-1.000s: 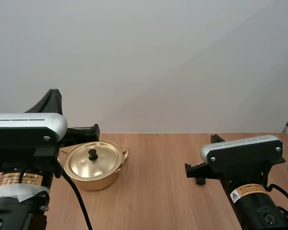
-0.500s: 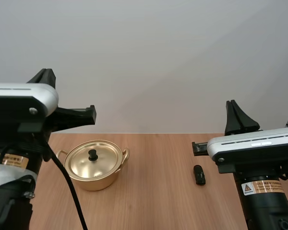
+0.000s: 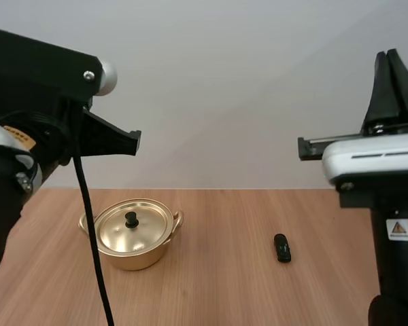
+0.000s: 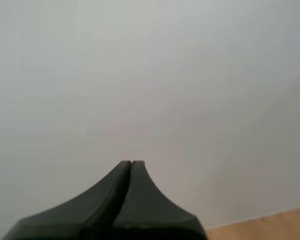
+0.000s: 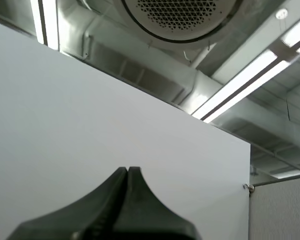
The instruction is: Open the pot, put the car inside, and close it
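- The wooden table (image 3: 217, 285) has two things on it. A gold-coloured pot (image 3: 131, 248) sits on the left side, and the car (image 3: 281, 247), a small dark thing, sits on the right side, well apart from the pot with bare wood between them.
- The pot's lid (image 3: 137, 229) is on and sits flat, with its black knob (image 3: 131, 219) standing upright in the middle. A little handle (image 3: 177, 219) sticks out on the pot's right side, and one on the left too.
- A plain pale wall (image 3: 224, 102) stands behind the table.
- In the high view both arms are raised well above the tabletop. The left arm (image 3: 47, 102) hangs up over the pot's side of the table and the right arm (image 3: 387, 170) over the car's side. Neither touches anything down there.
- The left gripper (image 4: 131, 162) has its fingers pressed together into one dark wedge with nothing between them. It points at the wall, with just a sliver of table edge beside it.
- The right gripper (image 5: 127, 169) is the same: fingers squeezed flat against each other, pinching nothing, and tipped upward away from the table.
- The car is honestly hard to read. It's just a dark oblong blob with one end toward the camera, and I can't pick out wheels or which end is the front.
- Both arms are cut off by the frame edges in the high view.
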